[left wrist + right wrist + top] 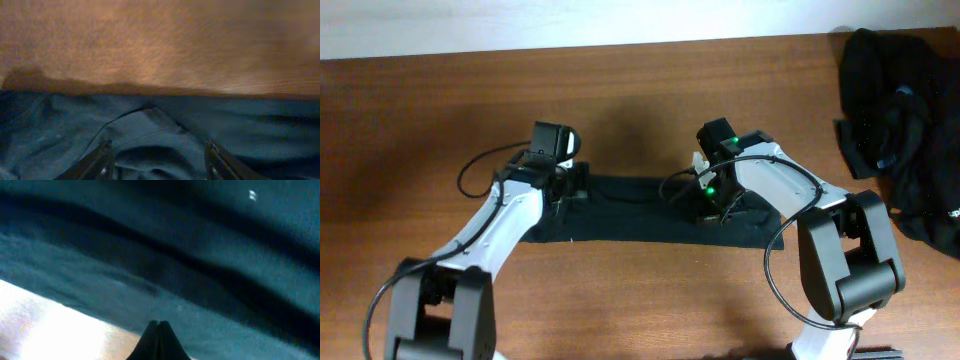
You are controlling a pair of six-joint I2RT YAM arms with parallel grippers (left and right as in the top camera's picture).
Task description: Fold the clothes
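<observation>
One of the clothes, a black garment (630, 215), lies on the table as a long flat strip between my two arms. My left gripper (577, 190) is at the strip's left end, low over the cloth. In the left wrist view it (159, 150) stands open, and a soft ridge of the fabric (150, 125) lies between the fingers (102, 162) without being pinched. My right gripper (706, 205) rests on the strip's right part. In the right wrist view its tips (159, 325) are shut together against the dark cloth (200, 275), with nothing visibly between them.
A heap of more black clothes (895, 120) sits at the table's back right corner, with a small white mark at its lower edge. Bare brown wood (620, 90) stretches behind the strip and in front of it. The table's far edge meets a white wall.
</observation>
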